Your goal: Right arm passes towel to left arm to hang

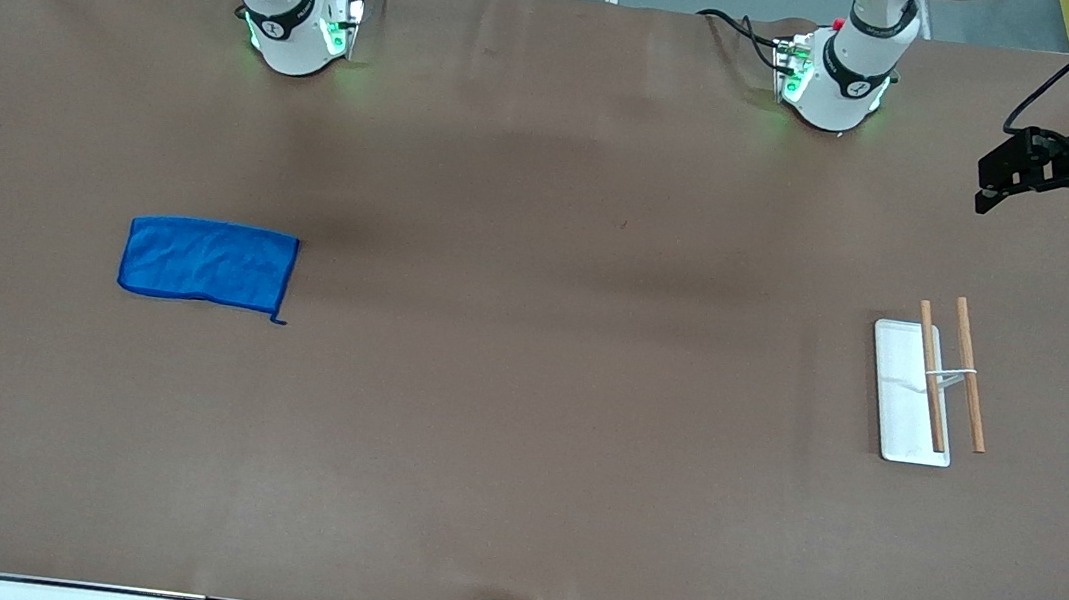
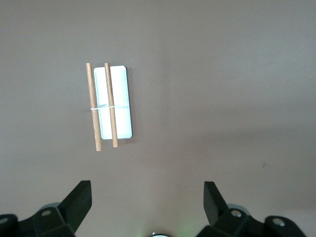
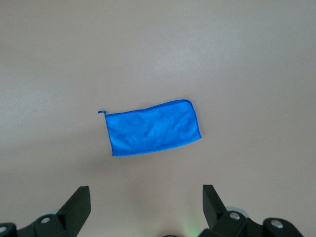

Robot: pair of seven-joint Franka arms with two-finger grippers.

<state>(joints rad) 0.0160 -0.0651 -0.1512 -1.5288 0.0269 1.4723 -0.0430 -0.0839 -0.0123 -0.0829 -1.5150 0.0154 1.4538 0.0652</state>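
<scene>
The blue towel (image 1: pixel 207 261) lies flat on the brown table toward the right arm's end, its short loop (image 1: pixel 279 319) at the corner nearest the front camera. In the right wrist view the towel (image 3: pixel 153 128) lies below my right gripper (image 3: pixel 145 192), which hangs high over the table, open and empty. My left gripper (image 1: pixel 992 186) is up in the air at the left arm's end, open with nothing between its fingers. Its wrist view looks down past the left gripper (image 2: pixel 146 190) onto the rack.
A small rack (image 1: pixel 907 403) with a white base and two wooden rods (image 1: pixel 971 375) stands toward the left arm's end, also in the left wrist view as the rack (image 2: pixel 121 106). Both arm bases (image 1: pixel 294 26) stand along the table edge farthest from the front camera.
</scene>
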